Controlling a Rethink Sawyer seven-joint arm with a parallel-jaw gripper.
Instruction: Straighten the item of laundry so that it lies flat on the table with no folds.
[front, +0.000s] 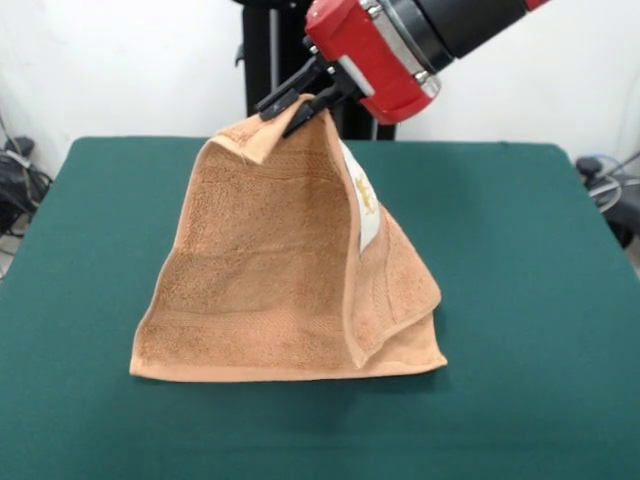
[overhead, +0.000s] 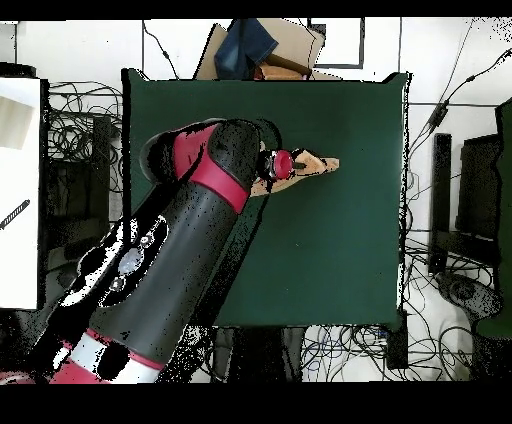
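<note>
The tan terry towel (front: 270, 270) is lifted by one corner and hangs like a tent, its lower edge resting on the dark green table (front: 520, 300). A white tag (front: 362, 200) shows on its right fold, where one flap doubles over another. My gripper (front: 295, 108) comes in from the upper right and is shut on the towel's top corner, well above the table. In the overhead view the arm covers most of the towel; only a small tan part (overhead: 318, 165) shows beside the gripper (overhead: 280, 166), on the green table (overhead: 340, 260).
The robot's black pedestal (front: 270, 60) stands behind the table's far edge. Cables and equipment lie at both sides of the table (front: 20, 180). A cardboard box (overhead: 270, 48) sits past the table's top edge in the overhead view.
</note>
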